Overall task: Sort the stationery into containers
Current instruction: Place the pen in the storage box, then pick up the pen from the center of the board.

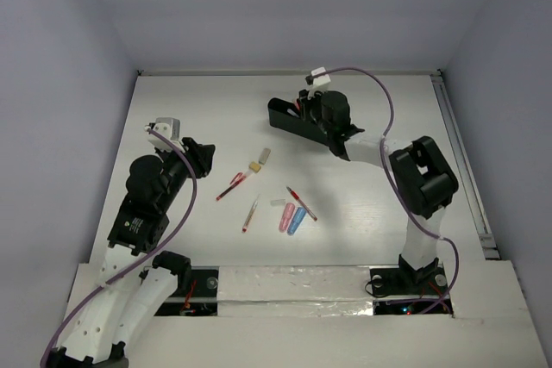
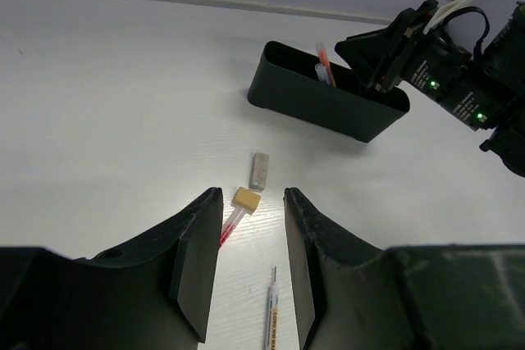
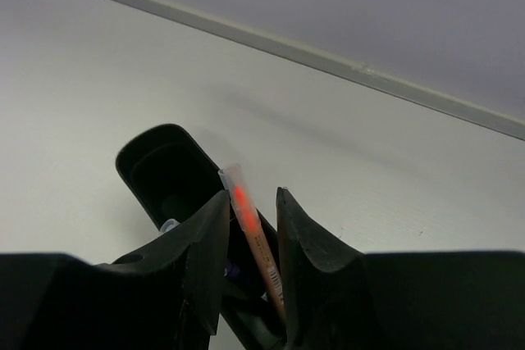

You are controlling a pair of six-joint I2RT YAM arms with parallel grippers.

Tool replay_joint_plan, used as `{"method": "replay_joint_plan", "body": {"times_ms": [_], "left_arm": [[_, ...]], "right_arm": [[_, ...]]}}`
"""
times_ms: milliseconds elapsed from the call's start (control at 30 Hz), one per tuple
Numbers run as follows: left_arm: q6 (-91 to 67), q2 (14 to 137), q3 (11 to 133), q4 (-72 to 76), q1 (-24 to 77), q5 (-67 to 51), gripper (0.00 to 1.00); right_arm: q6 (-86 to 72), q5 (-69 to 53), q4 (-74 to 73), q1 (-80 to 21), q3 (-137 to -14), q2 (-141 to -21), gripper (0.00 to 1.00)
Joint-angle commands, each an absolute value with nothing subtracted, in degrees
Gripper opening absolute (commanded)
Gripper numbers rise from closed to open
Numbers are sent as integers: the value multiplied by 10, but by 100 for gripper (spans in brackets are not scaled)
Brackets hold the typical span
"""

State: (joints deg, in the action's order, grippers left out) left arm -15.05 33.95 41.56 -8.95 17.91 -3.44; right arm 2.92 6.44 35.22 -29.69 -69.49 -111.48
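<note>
The black tray (image 1: 289, 118) stands at the back centre, with a red-orange pen (image 3: 250, 227) leaning upright in it. My right gripper (image 3: 253, 194) hovers over the tray, jaws open around that pen, which rests against the left finger. My left gripper (image 2: 253, 193) is open and empty, high over the table. A tan eraser (image 2: 247, 199), a whitish eraser (image 2: 260, 169) and a red pen (image 2: 230, 223) lie just ahead of its tips. A pink pen (image 1: 251, 213), another red pen (image 1: 302, 203), a pink capsule (image 1: 285, 216) and a blue capsule (image 1: 297, 220) lie mid-table.
A small white piece (image 1: 277, 202) lies by the capsules. The right arm's purple cable (image 1: 379, 92) loops over the back right. A rail (image 1: 461, 161) runs along the table's right edge. Grey walls close in the left, back and right.
</note>
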Motion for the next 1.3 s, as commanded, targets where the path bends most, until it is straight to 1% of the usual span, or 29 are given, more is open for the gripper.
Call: {"method": "replay_joint_plan", "body": {"times_ms": [0,67,100,133,167,200,267,367,400,467,633,700,767,833,867,900,933,1000,1033,1267], "left_arm": [[-146,340,415,-61,178,-43,33],[-148,343,415,-61,178,-44,32],[-148,345,415,-61,178,-46,32],[-148,345,416,-62,178,-48,30],[-149,346,416,-60,178,-51,26],[-149,348,415,-60,178,-51,26],[-150,351,415,-61,178,-52,19],[-153,359,416,-59,178,-60,12],[-155,364,416,-59,178,-62,10],[-155,371,417,-61,178,-59,5],[-156,374,419,-64,178,-56,2],[-156,366,418,-64,178,-49,2],[-156,360,419,-65,178,-43,3],[-156,354,421,-65,172,-46,4],[-156,352,422,-62,172,-47,5],[-156,345,421,-62,172,-46,5],[-157,343,421,-62,172,-44,5],[-158,335,422,-62,172,-45,5],[-157,333,422,-62,172,-47,5],[-157,322,421,-62,172,-47,6]], "right_arm": [[10,57,397,-295,-686,-1062,35],[-19,58,386,-295,-681,-1038,28],[-31,52,381,-295,-676,-1030,23],[-53,47,373,-295,-673,-1022,11],[-61,40,354,-295,-672,-1009,5],[-65,33,345,-301,-670,-1004,0],[-76,33,310,-307,-669,-994,0],[-124,10,266,-320,-664,-977,0],[-140,-24,254,-331,-664,-973,0],[-176,-40,227,-355,-667,-976,0],[-192,-9,114,-479,-736,-1046,0],[-214,22,69,-507,-764,-1068,0],[-237,34,38,-540,-780,-1098,10],[-255,57,28,-557,-797,-1114,23],[-269,66,11,-569,-804,-1132,40],[-276,101,0,-576,-825,-1142,47],[-280,120,-30,-582,-833,-1150,58],[-284,148,-43,-587,-845,-1171,68],[-295,146,-55,-587,-856,-1179,69],[-316,177,-80,-592,-889,-1225,69]]}}
